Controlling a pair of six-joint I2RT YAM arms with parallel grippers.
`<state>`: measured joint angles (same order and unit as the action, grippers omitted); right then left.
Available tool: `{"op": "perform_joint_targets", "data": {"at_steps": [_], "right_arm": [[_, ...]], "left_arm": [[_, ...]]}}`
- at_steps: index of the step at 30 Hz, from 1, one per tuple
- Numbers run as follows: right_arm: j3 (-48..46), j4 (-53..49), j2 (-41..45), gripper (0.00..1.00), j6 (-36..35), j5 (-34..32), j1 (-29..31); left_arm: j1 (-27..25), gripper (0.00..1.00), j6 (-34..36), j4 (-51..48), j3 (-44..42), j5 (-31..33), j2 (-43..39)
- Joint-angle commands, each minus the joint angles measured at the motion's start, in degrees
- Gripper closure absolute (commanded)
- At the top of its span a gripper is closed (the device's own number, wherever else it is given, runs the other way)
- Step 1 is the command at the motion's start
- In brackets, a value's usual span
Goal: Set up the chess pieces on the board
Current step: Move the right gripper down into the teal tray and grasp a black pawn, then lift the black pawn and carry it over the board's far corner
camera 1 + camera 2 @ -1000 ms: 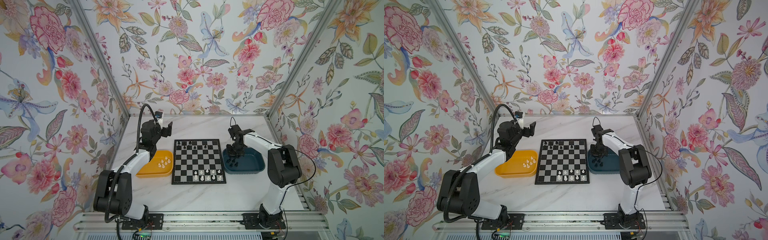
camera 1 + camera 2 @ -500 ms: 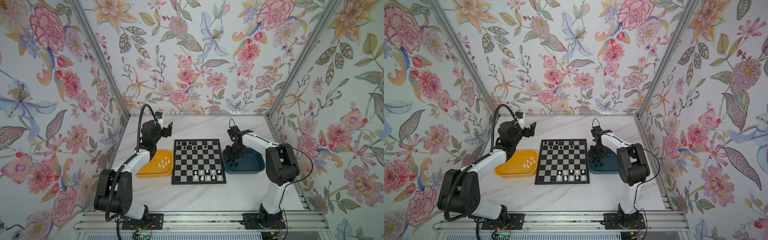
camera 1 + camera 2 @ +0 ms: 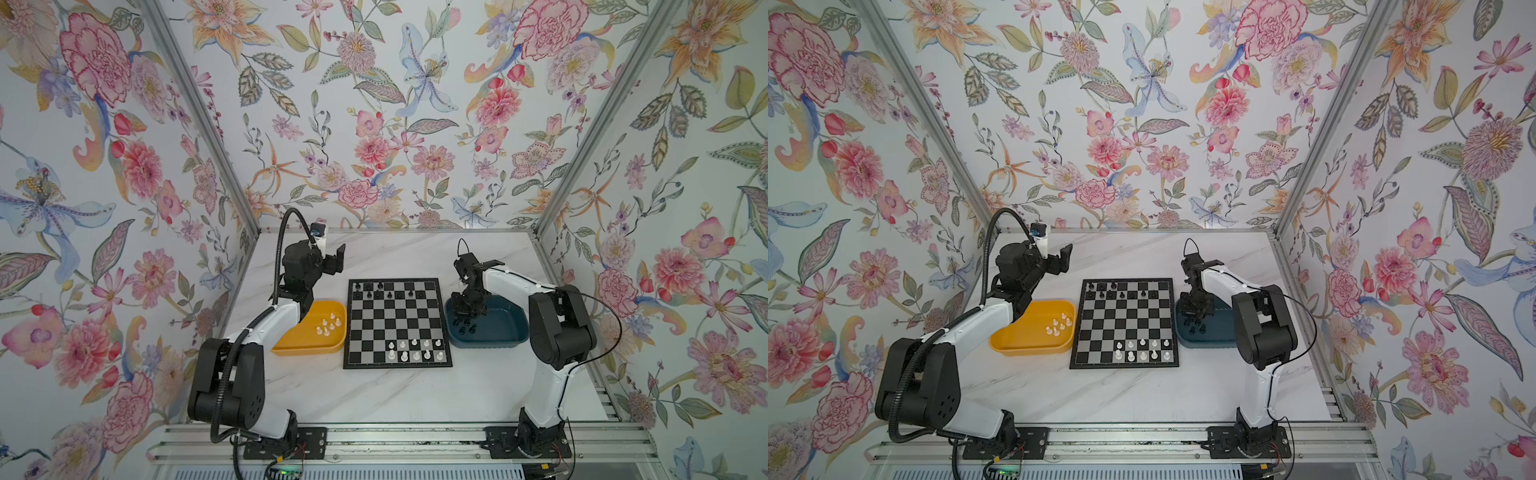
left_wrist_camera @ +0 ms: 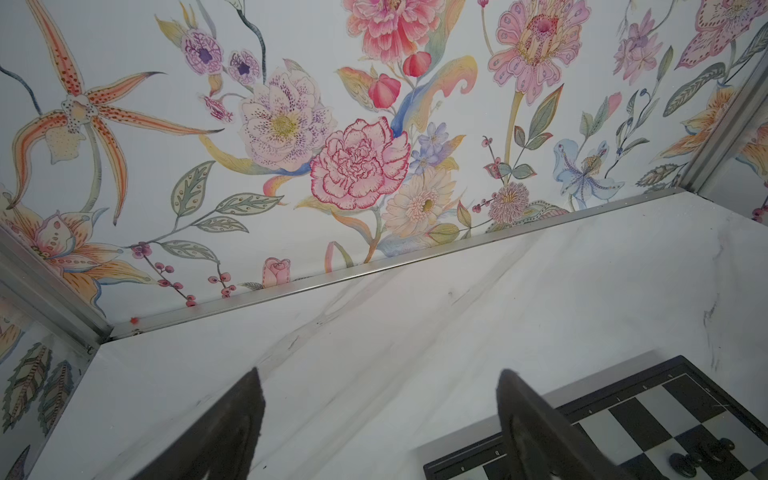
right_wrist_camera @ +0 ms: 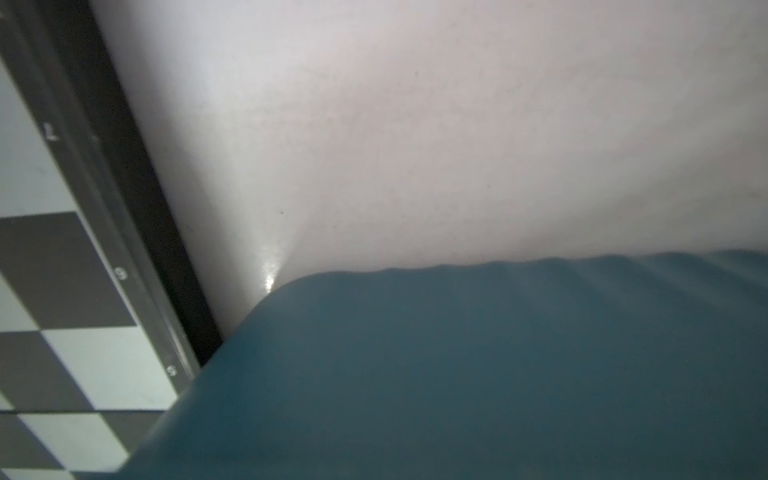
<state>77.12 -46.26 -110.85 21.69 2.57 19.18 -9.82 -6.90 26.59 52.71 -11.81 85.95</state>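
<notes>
Top views show the right pincer low in the dark blue tray beside the board, closed nearly tight among loose black chess pieces. Whether it holds one is hidden. So small a piece could slip out or topple neighbours. Meanwhile the left pincer hangs wide open, empty.
</notes>
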Motion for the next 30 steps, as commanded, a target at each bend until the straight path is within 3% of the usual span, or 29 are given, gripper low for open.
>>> {"op": "perform_joint_targets", "data": {"at_steps": [1, 9, 19, 30], "right_arm": [[0.0, 0.0, -0.9, 0.87, 0.1, 0.2, -0.4], [0.7, -0.5, 0.3, 0.94, 0.3, 0.0, -0.3], [4.9, -5.9, 3.7, 0.95, 0.0, -2.4, -0.1], [16.6, -13.6, 3.2, 0.95, -0.5, -5.2, 2.2]], "left_arm": [[-0.1, 0.11, -0.5, -0.7, 2.0, -1.0, 0.8], [-0.1, 0.11, -0.4, -0.6, 1.8, -0.9, 0.6], [-0.1, 0.11, -0.5, 0.4, 1.2, -1.4, 0.8], [-0.1, 0.11, -0.5, 1.5, -0.3, -1.7, 0.4]]}}
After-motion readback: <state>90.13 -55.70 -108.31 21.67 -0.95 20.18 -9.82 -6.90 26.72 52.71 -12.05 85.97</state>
